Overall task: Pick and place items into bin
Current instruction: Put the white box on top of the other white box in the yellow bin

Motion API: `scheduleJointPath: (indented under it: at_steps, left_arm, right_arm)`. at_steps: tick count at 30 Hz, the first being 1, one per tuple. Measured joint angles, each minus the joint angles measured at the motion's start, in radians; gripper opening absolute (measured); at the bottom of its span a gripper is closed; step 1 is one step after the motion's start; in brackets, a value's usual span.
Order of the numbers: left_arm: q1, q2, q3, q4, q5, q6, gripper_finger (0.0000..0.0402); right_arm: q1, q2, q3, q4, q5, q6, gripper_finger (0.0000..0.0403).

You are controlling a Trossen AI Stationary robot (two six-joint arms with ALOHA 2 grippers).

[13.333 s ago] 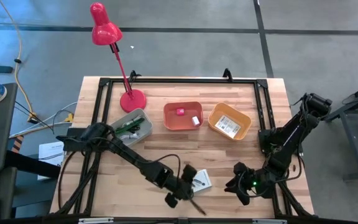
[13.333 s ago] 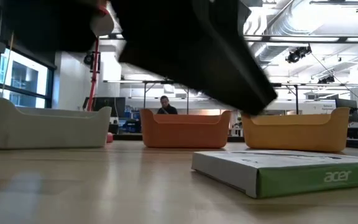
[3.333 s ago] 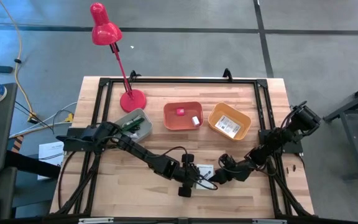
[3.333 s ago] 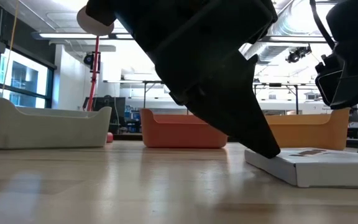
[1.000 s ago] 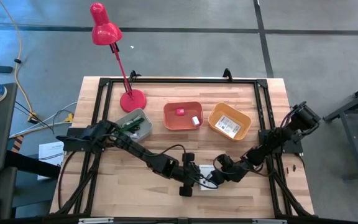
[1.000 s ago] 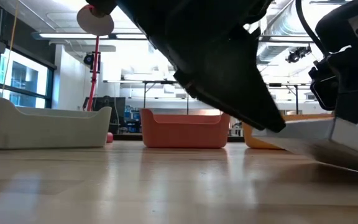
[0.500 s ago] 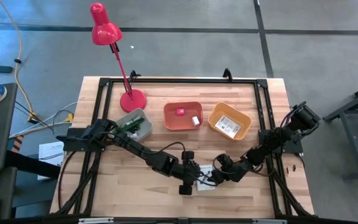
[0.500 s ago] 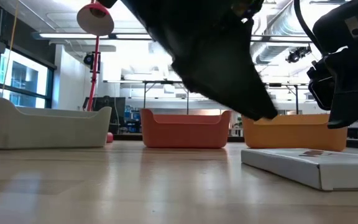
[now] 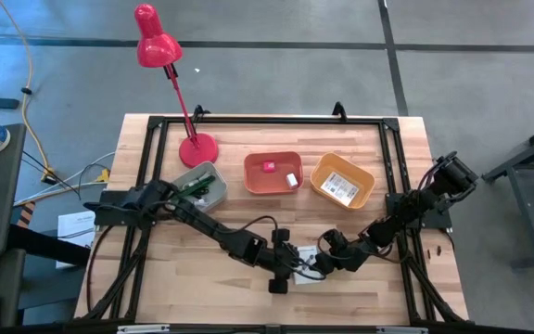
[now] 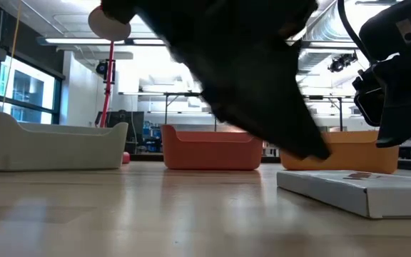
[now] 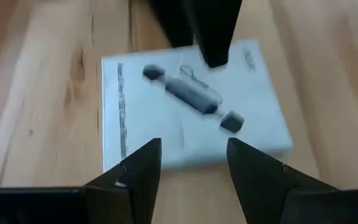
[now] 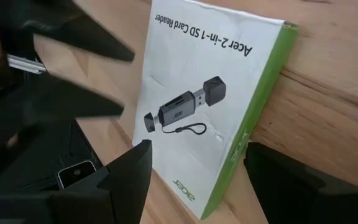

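A flat white box (image 9: 306, 257) w/ a card-reader print lies on the bench (image 9: 248, 288) near the front edge, flat on its broad face, between both tools. The left tool (image 11: 190, 163) is hung just above the box's near edge, fingers spread, nothing pinched; the box is seen straight ahead past its tips. The right tool (image 12: 194, 168) is brought in from the opp. side, jaws spread wide, empty, w/ the box's green side directly in front of it. Both are abt equally close; neither is seen touching the box in the low view. The box's long axis is judged to run roughly across the line between the two tools, so a grip across the shorter sides is likely needed. The three bins (image 9: 273, 173) sit well apart, toward the back of the bench.
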Motion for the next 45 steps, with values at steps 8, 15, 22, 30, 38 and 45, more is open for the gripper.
scheduleJointPath:
  at_steps: [8,15,22,30,38,45]
  left_arm:
    - [-0.003,0.013,0.003,0.022,0.004,-0.014,0.0172]
    - [-0.003,0.026,0.004,0.027,-0.011,-0.017,0.0172]
    - [-0.018,0.065,0.008,0.042,0.027,-0.065,0.0172]
    - [-0.031,0.068,0.008,0.009,0.021,-0.049,0.0172]
    - [-0.046,0.069,0.008,-0.029,-0.013,-0.041,0.0172]
    - [-0.049,0.045,0.000,0.010,-0.033,0.017,0.0172]
  right_arm:
    - [0.004,-0.001,0.000,-0.001,0.000,0.000,0.0248]
    - [0.004,-0.001,0.000,0.000,-0.001,0.000,0.0248]
    - [0.005,-0.001,0.000,0.003,-0.003,0.002,0.0248]
    - [0.005,-0.001,0.000,0.014,-0.018,0.003,0.0248]
    - [0.007,-0.001,-0.001,0.034,-0.038,0.003,0.0248]
    - [0.013,-0.001,-0.001,0.033,-0.030,0.003,0.0248]
